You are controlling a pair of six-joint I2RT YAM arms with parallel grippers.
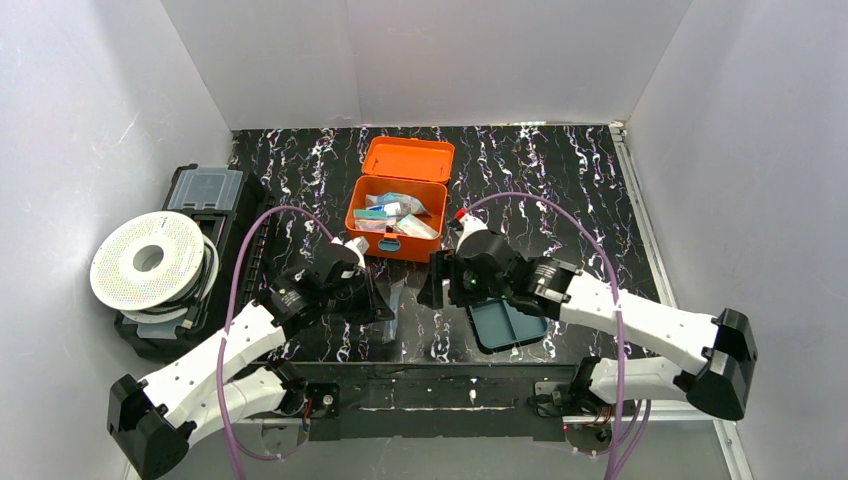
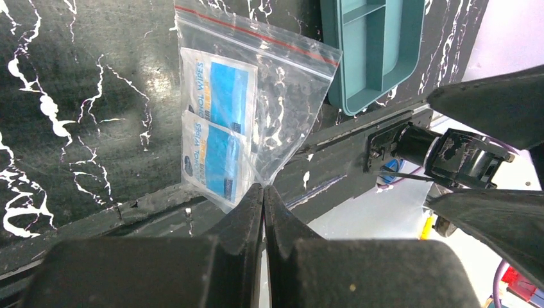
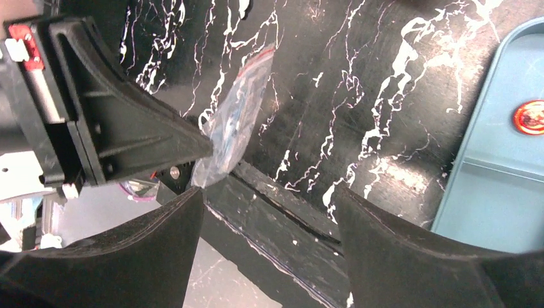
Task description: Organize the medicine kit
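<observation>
Though medicine kit (image 1: 395,247) sits open at far-centre in top view, left gripper (image 1: 388,305) hangs apart from it, nearer the front. Left wrist: jaws pressed together on wipes bag (image 2: 256,96) corner — thin pinch, so carry slow. Right wrist: right gripper (image 3: 269,196) spread, empty — could steady bag's free end.

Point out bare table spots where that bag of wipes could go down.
Bare marble tabletop lies right of the medicine kit, and between it and the black case. Crowded: the near middle, with left gripper, its bag, right gripper and teal tray.
</observation>
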